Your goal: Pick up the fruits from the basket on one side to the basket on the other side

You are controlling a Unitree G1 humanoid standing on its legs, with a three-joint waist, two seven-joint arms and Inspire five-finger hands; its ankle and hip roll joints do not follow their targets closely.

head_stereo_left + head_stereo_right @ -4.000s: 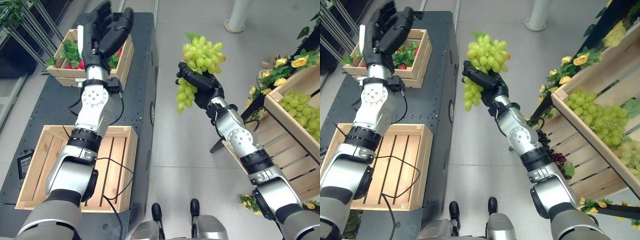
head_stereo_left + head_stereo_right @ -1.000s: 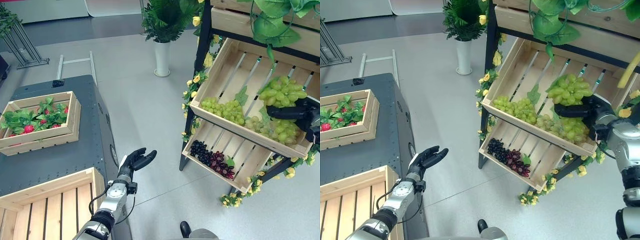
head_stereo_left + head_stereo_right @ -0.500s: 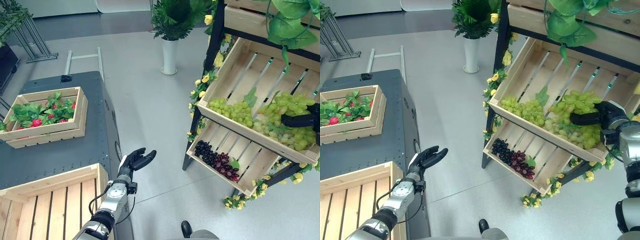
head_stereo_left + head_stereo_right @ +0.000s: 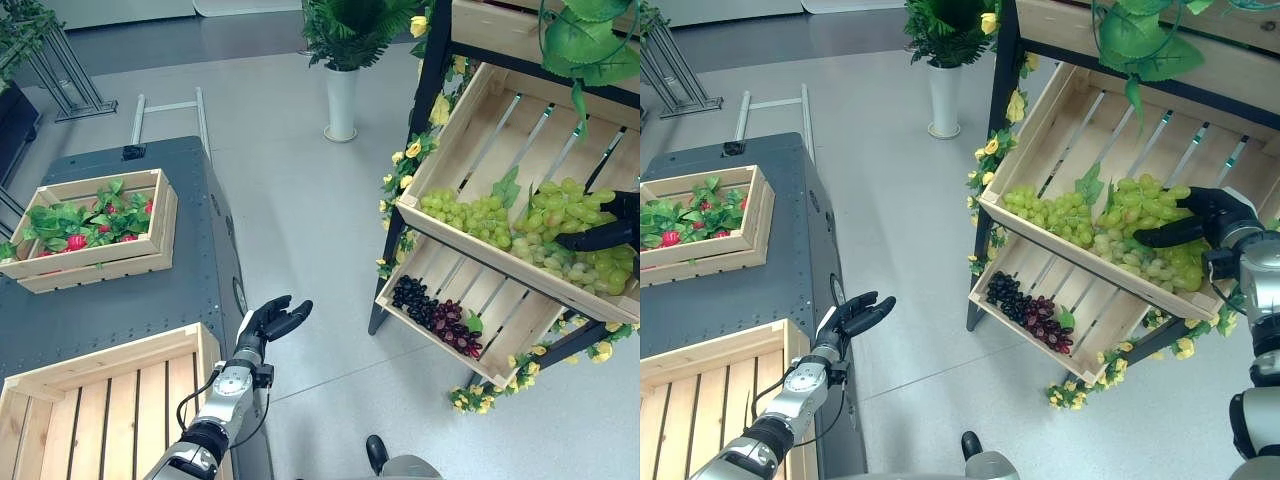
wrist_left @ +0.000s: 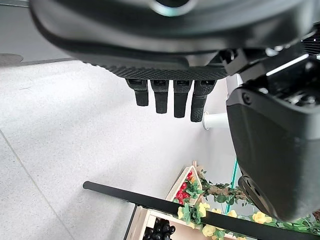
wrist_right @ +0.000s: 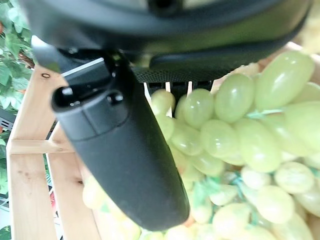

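Closest to me is the empty crate [image 4: 95, 400] at my lower left, sitting on the dark cart [image 4: 190, 290]. My left hand [image 4: 272, 322] hangs just past the cart's edge over the floor, palm sideways, fingers loose and spread, holding nothing. Further back on the cart there's the strawberry crate [image 4: 92, 228]. Over on the right is the rack: black grapes [image 4: 435, 316] lie in the lower crate [image 4: 520, 330], and the green grapes [image 4: 1120, 225] are piled in the tilted upper crate [image 4: 1060, 130]. My right hand [image 4: 1200, 218] is in that upper crate, lying on the bunch with the thumb stretched across the grapes; the fingers are opening. Way back stands a potted plant [image 4: 340, 40].
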